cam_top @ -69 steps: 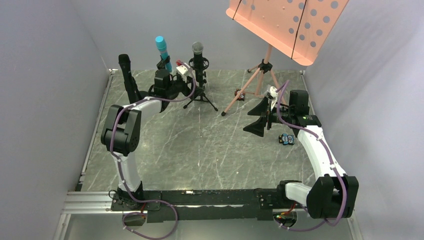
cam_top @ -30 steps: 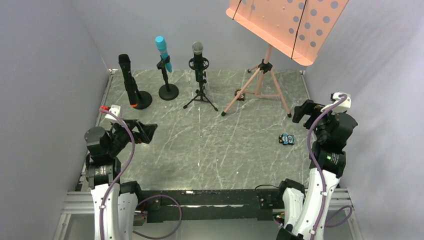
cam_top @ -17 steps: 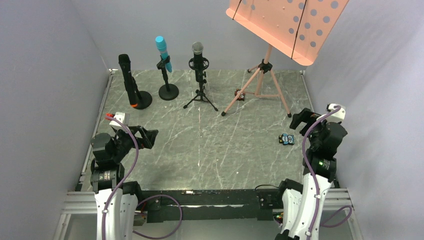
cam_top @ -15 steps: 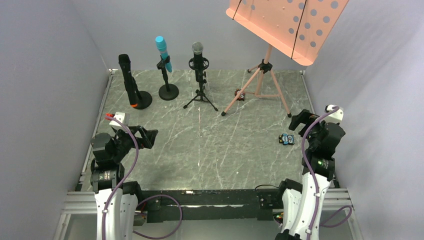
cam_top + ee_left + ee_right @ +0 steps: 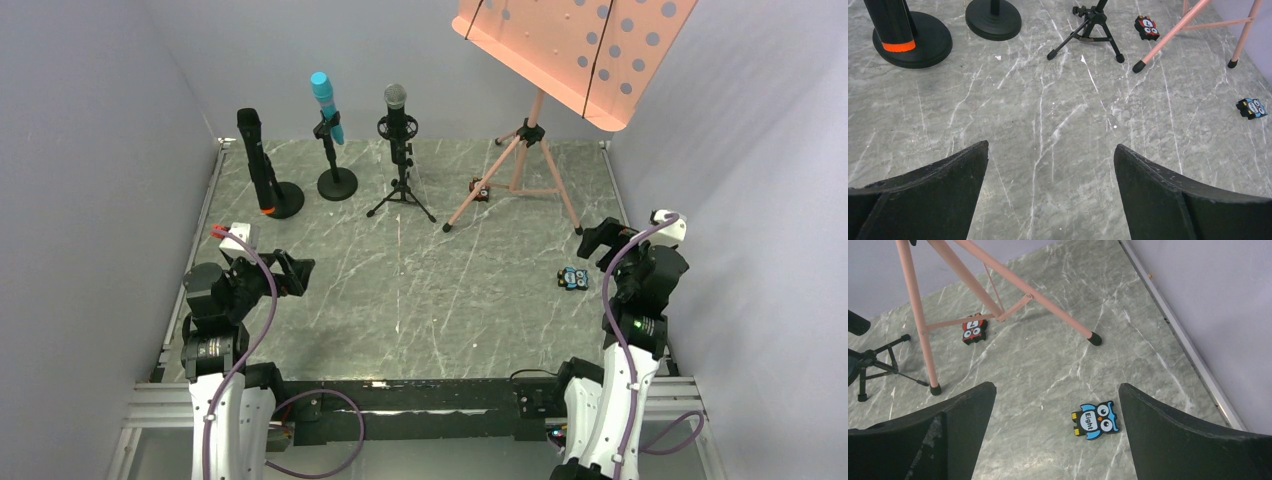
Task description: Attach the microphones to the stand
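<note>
Three microphones stand upright on stands at the back left. The long black one with an orange end point(image 5: 256, 160) sits in a round black base point(image 5: 913, 46). The cyan-blue one point(image 5: 326, 105) is clipped to a round-base stand point(image 5: 336, 183). The black one with a silver mesh head point(image 5: 397, 112) is on a small tripod point(image 5: 402, 196). My left gripper point(image 5: 292, 272) is open and empty near the front left, far from the mics. My right gripper point(image 5: 592, 236) is open and empty at the right edge.
A pink music stand point(image 5: 560, 45) on a tripod point(image 5: 520, 175) stands at the back right. A red owl tile point(image 5: 481, 188) lies by its leg. A blue owl tile point(image 5: 572, 279) lies on the grey marble table, close to my right gripper.
My left arm has drawn back from the far side of the table, and my right arm has moved out to the right edge. In the last half second they have barely moved. The mics stay on their stands.
</note>
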Robot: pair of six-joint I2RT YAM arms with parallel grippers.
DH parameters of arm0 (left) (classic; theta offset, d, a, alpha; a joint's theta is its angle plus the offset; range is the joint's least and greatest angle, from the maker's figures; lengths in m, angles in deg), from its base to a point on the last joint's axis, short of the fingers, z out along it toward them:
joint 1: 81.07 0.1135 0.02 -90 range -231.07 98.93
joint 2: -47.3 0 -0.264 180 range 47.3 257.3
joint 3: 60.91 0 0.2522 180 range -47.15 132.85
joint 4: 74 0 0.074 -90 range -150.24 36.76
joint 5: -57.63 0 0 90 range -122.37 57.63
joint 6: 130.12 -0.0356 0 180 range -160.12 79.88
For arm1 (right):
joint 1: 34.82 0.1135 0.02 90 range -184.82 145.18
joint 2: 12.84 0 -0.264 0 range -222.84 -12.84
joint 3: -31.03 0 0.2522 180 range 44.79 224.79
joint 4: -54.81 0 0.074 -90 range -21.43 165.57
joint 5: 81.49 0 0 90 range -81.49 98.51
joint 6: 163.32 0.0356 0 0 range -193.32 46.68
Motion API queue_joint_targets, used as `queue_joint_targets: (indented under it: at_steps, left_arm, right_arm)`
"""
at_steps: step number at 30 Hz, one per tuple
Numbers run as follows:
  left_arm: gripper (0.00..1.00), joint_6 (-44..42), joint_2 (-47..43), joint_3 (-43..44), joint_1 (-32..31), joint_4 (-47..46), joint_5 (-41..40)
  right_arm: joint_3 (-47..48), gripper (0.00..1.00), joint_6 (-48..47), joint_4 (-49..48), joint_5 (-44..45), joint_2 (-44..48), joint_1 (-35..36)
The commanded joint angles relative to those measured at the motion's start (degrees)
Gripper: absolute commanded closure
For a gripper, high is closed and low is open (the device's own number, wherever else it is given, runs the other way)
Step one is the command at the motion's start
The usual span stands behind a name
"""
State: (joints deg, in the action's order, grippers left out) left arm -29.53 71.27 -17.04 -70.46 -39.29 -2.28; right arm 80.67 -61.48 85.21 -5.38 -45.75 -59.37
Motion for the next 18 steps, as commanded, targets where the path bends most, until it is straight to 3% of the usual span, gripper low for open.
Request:
queue_joint_targets:
  at_steps: [1, 18]
  left_arm:
    - [0.01, 0.1, 0.0, 1.3, -0.2, -0.5, 0.5]
    - [0.01, 0.6, -2.3, 0.7, -0.2, -0.1, 1.9]
  right_arm:
    - [0.4, 0.0, 0.0, -2.9, -1.6, 1.5, -0.2]
    - [0.6, 0.0, -0.1, -2.6, -3.0, 3.8, -1.0]
